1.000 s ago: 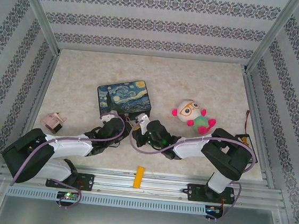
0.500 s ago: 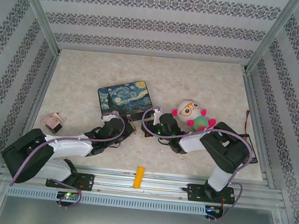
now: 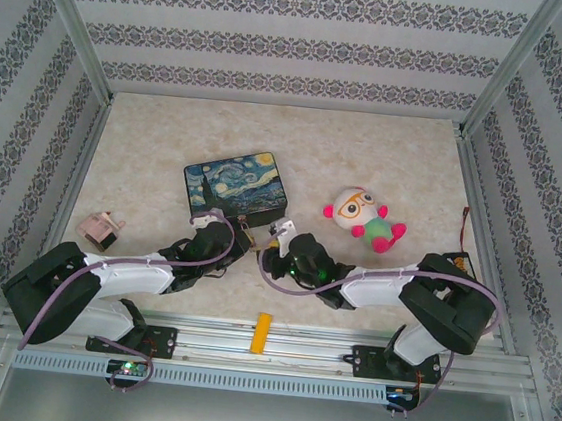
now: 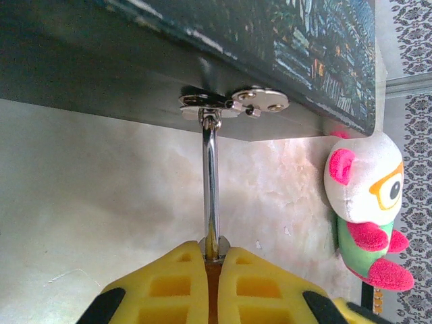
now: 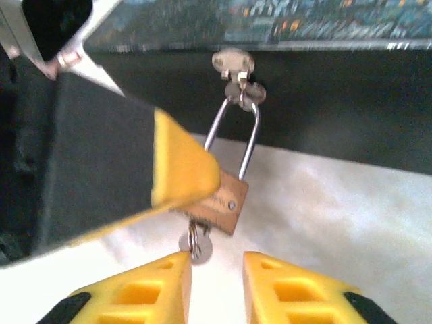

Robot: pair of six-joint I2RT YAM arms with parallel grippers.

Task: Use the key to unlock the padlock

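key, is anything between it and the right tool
Nothing visible does. The key hangs at the padlock end nearest the open right tool, just off its fingertips. The left tool holds the padlock from the side, clear of that gap.

The top camera is looking down from above and behind both arms, taking in the whole table. Both wrist cameras are sitting low and very near the tin, facing its front wall and sharing the clasp and padlock.
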